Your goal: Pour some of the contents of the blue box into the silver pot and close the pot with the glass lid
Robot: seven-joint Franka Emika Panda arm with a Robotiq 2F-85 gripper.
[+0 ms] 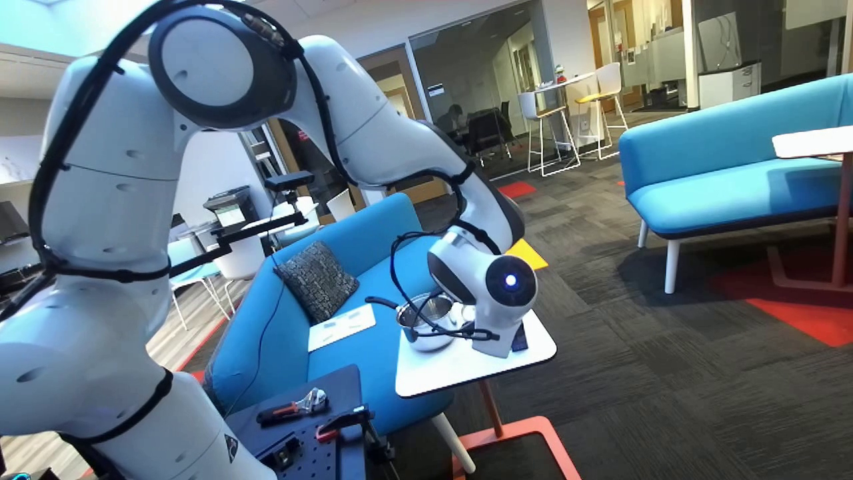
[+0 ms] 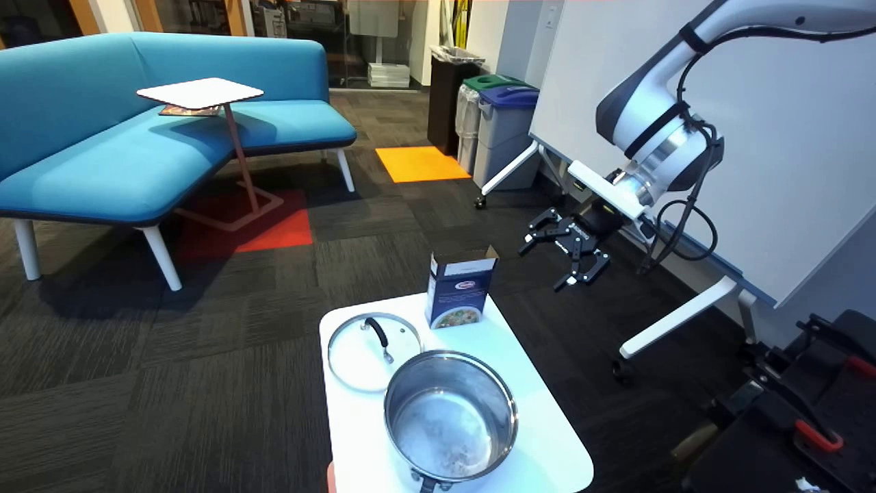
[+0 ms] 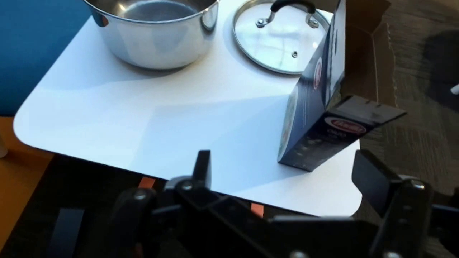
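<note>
- And here's the hand [image 2: 544, 265], fingers [image 3: 374, 181] spread wide, nothing between them, well apart from the blue box [image 2: 460, 291]!
- That box stands upright near a corner of the table [image 3: 215, 136], top flaps [image 3: 367, 111] up; the silver pot [image 3: 161, 44] sits uncovered, the glass lid [image 2: 356, 352] flat just beside it, black handle [image 2: 378, 332] up.
- First danger: a finger clipping the box on the way in might topple it off that corner, spilling whatever it holds.
- Grip next! It looks like thin cardboard: squeeze hard and it could buckle, squeeze lightly and it could slip mid-tilt.
- Then the pour: too fast or off-centre, and contents would likely scatter past the pot's rim.
- Last hazard, the lid: a crooked hold on that looped handle could seat it askew.
- The table: white, round-cornered, smooth-looking; a nudged thing may slide.
- Around it, dark carpet [image 2: 239, 383] with red and yellow patches [image 2: 421, 164], blue sofas [image 1: 726, 143], and a wheeled whiteboard [image 2: 787, 150].
</note>
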